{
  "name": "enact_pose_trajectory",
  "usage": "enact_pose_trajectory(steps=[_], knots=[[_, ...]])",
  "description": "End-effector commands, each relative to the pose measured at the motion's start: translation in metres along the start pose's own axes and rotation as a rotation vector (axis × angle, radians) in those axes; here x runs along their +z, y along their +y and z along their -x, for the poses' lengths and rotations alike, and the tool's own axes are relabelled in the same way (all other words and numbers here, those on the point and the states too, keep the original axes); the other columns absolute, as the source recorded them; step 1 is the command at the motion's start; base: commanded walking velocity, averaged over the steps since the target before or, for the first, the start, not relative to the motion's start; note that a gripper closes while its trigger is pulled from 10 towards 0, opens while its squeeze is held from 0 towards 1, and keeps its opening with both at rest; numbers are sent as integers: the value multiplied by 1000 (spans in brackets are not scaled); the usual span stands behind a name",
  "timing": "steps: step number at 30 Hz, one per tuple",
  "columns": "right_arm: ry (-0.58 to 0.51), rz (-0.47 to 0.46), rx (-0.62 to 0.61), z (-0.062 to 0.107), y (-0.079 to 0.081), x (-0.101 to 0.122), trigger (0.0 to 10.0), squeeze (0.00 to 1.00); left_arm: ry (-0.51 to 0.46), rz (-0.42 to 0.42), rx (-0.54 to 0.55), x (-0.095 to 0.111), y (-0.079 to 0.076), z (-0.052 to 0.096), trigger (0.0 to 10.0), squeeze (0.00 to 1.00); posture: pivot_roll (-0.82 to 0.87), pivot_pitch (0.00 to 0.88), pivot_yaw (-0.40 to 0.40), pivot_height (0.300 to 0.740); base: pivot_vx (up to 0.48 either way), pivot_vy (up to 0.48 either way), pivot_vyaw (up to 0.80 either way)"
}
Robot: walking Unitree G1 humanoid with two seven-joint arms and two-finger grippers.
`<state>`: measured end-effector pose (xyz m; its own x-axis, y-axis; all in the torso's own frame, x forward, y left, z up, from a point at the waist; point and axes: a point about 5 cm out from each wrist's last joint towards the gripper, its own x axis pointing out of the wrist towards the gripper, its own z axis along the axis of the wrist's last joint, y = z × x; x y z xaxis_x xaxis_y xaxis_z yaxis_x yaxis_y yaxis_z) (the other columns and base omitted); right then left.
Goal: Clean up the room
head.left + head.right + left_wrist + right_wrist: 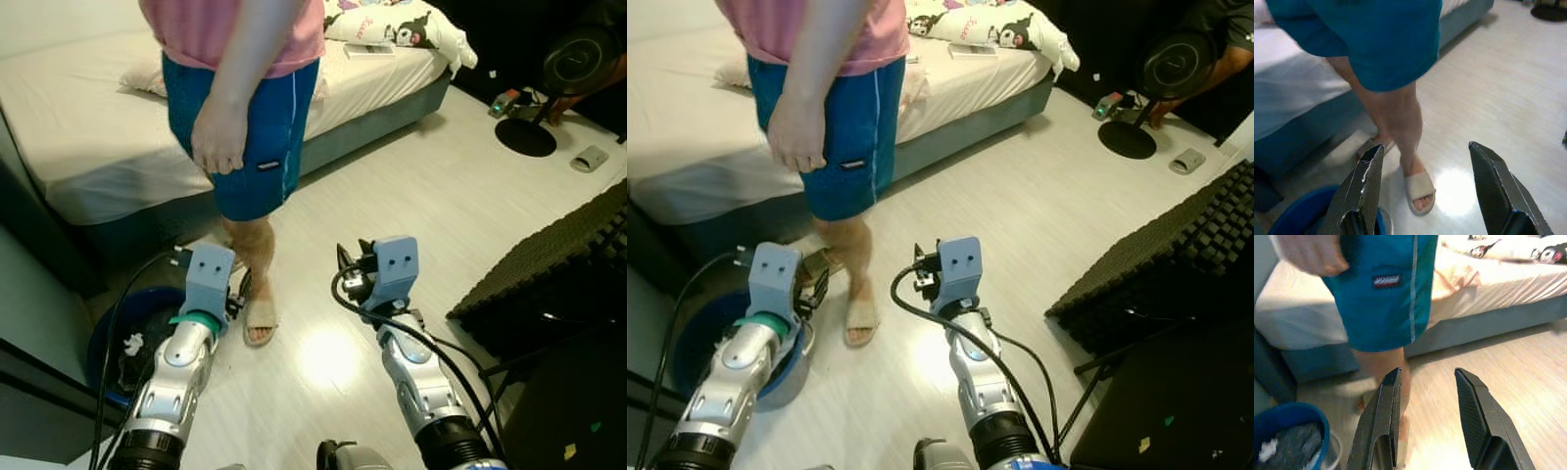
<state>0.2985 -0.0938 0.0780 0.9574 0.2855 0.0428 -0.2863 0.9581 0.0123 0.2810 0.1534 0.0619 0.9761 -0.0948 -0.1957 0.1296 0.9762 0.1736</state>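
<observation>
- The left end effector [1422, 188] stood with fingers spread apart and empty, raised just above the blue bin [103, 338] at the robot's left. The bin held dark contents and a scrap of white litter.
- The right end effector [1425, 416] was likewise parted and empty, held over bare floor [421, 196].
- A person [245, 108] in blue shorts stood directly ahead, one sandalled foot [259, 320] just beside the left end effector. Risk: any forward reach or step would likely strike the leg or foot.
- A dark foam mat [558, 264] lay to the right. Risk: its raised edge could catch a foot during a turn.
- The bed [88, 117] stood behind the person, with a printed pillow [392, 24] on it.
- A fan [563, 73] and small items sat on the far floor. Judgement: these were probable clean-up targets, and the route to them was open floor.
</observation>
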Motion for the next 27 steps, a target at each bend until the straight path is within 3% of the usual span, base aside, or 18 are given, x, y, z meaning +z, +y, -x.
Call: enact_pose_trajectory(steps=[1,3,6,16,27], knots=[[33,11,-5,5,-1,-9,10000,0,44,-11,-34,-13,-7,4,10000,0,6,13,-5,728,0,0,0],[41,18,-7,6,-2,-11,10000,0,53,-15,-45,-16,-9,7,10000,0,6,13,-5,728,0,0,0],[27,13,-10,3,-3,-6,10000,0,20,11,-48,-5,-17,2,10000,0,6,9,-10,728,0,0,0],[21,1,-3,3,-2,-6,10000,0,-4,22,-39,3,-16,-3,10000,0,8,5,-12,728,0,0,0],[23,-14,-5,2,-2,-6,10000,0,-9,33,-23,6,-16,-5,10000,0,8,6,-10,728,0,0,-766]])
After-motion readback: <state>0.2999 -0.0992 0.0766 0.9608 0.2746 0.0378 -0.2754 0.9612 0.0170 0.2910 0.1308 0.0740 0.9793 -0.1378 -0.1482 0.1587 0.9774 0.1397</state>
